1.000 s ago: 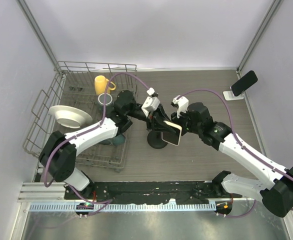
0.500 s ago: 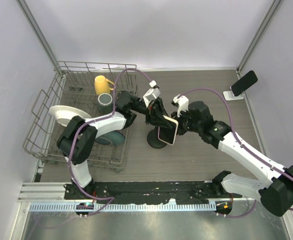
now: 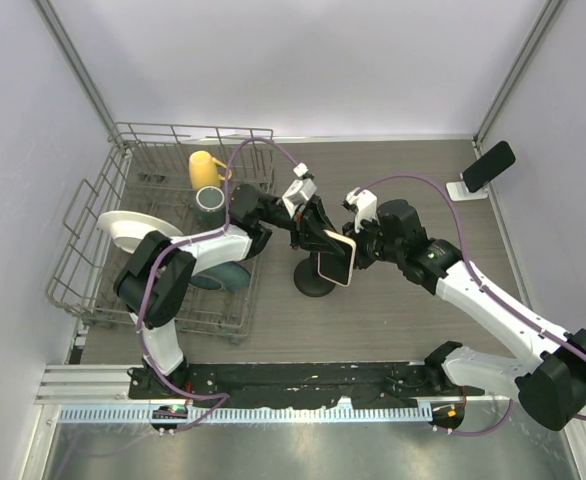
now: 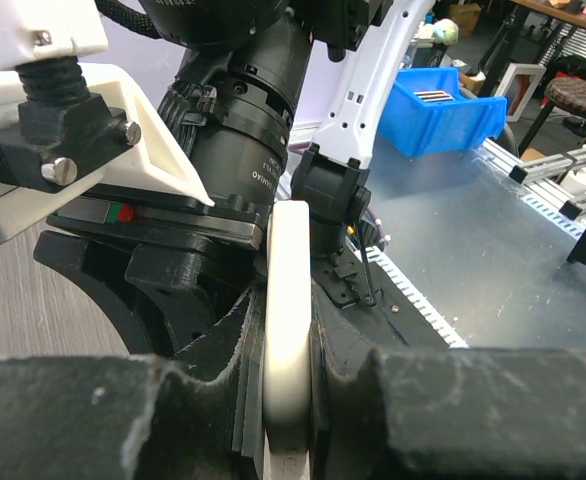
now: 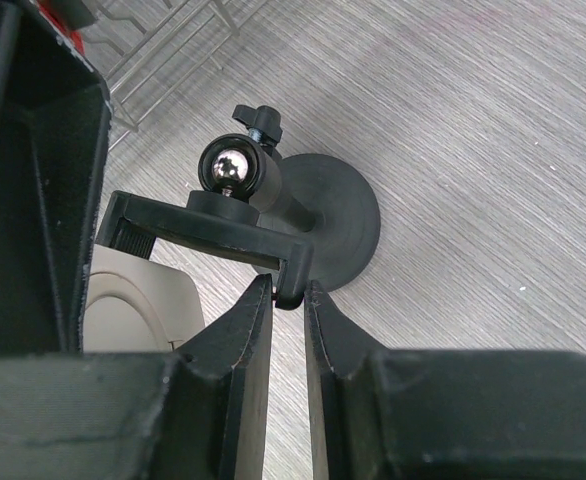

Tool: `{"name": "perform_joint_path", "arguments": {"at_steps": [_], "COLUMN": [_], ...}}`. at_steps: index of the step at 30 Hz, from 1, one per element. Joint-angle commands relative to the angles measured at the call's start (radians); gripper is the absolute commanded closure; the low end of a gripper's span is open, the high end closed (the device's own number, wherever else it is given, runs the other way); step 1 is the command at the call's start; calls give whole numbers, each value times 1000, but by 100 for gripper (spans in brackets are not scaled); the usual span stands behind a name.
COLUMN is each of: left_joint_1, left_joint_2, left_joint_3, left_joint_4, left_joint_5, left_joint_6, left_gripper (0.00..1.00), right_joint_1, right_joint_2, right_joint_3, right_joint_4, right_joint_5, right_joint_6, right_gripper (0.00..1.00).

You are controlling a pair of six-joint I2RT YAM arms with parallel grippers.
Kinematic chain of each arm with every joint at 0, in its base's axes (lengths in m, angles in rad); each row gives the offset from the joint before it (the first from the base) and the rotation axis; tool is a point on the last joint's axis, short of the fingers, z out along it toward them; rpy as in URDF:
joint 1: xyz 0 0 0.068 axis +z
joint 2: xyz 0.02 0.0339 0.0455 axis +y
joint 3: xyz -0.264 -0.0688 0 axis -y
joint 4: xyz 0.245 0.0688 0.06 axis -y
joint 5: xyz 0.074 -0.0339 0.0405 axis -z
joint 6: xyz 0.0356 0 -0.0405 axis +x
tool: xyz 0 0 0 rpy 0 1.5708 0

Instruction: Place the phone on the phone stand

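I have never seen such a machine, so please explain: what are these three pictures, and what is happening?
These are two robot arms bolted to a table. One picture looks down from above; the other two come from a camera on each wrist, showing that arm's own fingers. The left gripper is closed on a cream phone, seen edge-on. The right gripper pinches the clamp of a black stand with a round foot. Also on the table: a wire dish rack holding a yellow mug and a white plate, and, far right, a small white stand bearing a dark phone.
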Motion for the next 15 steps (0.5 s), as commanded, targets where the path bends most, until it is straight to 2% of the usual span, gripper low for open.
{"name": "perform_joint_path", "arguments": {"at_steps": [1,15], "left_joint_1": [10,30], "left_joint_2": [-27,19], "left_joint_3": [-4,-14], "left_joint_4": [265,264], "left_joint_5": [-89,-43], "left_joint_6": [87,93], "left_gripper": [100,100], "right_joint_1": [8,-17], "right_joint_2": [13,27], "right_joint_3": [44,107], "right_joint_4": [-25,-80], "right_joint_5": [-102,-180], "right_joint_6": [-18,-66], "right_gripper": [99,99]}}
